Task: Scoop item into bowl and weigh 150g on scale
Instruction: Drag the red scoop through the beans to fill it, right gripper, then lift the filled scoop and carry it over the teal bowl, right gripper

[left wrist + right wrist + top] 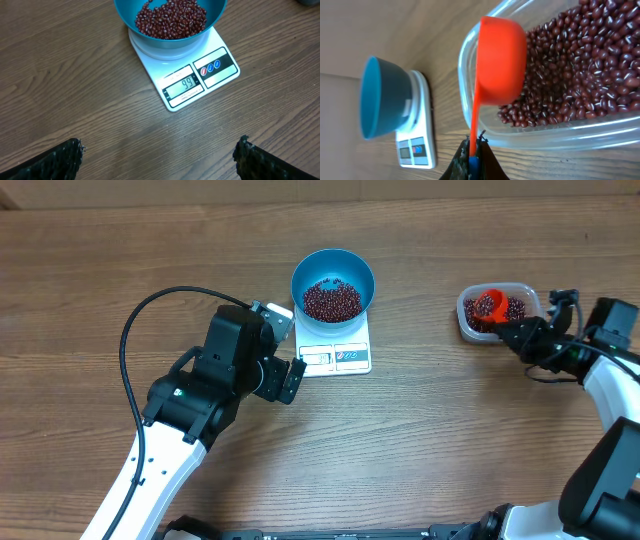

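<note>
The blue bowl (333,282) sits on the white scale (335,356) and holds a pile of dark red beans (332,300). In the left wrist view the bowl (170,30) and the scale (187,75) lie ahead; the display shows lit digits. My left gripper (285,350) stands open just left of the scale, its fingers (60,160) wide apart over bare wood. My right gripper (522,333) is shut on the handle of an orange scoop (497,60), whose cup is over the beans (575,65) in the clear tub (497,312).
The clear tub (560,132) stands at the right of the table, apart from the scale (415,145). A black cable (135,340) loops from the left arm over the wood.
</note>
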